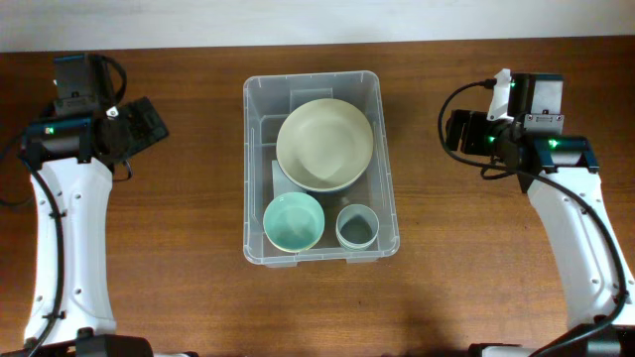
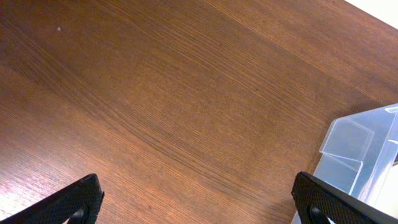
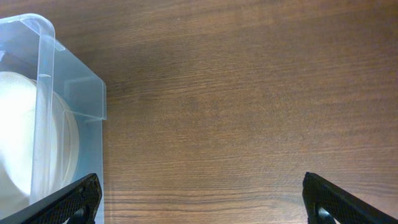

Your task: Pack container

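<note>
The container [image 1: 312, 78] sits in the middle of the table [image 1: 179, 258], holding a large cream bowl [image 1: 324, 145] at its far end and a teal bowl [image 1: 294, 221] and a small cup [image 1: 357, 227] side by side at its near end. The left claw [image 2: 198, 202] hangs over bare wood to the container's left, fingers [image 2: 74, 202] wide apart and gripping nothing. The right claw [image 3: 199, 200], to its right, is likewise spread and empty, clear of the rim.

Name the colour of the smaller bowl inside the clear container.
The smaller bowl is pale mint green, clearest in the overhead view.
</note>
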You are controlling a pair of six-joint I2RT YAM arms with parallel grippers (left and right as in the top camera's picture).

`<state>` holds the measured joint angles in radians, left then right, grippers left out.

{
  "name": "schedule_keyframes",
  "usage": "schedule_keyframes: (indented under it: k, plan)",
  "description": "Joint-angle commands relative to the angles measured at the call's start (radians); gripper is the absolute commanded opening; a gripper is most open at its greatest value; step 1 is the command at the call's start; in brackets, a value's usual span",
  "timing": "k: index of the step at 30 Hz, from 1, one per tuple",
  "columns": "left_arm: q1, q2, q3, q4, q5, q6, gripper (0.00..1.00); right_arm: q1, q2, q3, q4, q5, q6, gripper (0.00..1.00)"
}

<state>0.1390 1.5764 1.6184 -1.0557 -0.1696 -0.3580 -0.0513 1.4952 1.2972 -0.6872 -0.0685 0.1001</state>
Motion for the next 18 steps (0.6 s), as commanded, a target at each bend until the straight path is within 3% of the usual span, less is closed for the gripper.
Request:
schedule_keyframes:
  k: [1,11,18]
  plan:
    - [0.002,0.005,0.008,-0.007,-0.011,0.017,0.99,0.005,-0.016,0.000,-0.010,0.013,-0.088,0.99]
    - [0.002,-0.081,-0.001,-0.077,-0.011,0.092,0.99,0.005,-0.174,-0.031,-0.067,0.066,-0.032,0.99]
    - [0.002,-0.286,-0.139,-0.035,0.032,0.132,0.99,0.005,-0.393,-0.243,-0.014,0.111,0.044,0.99]
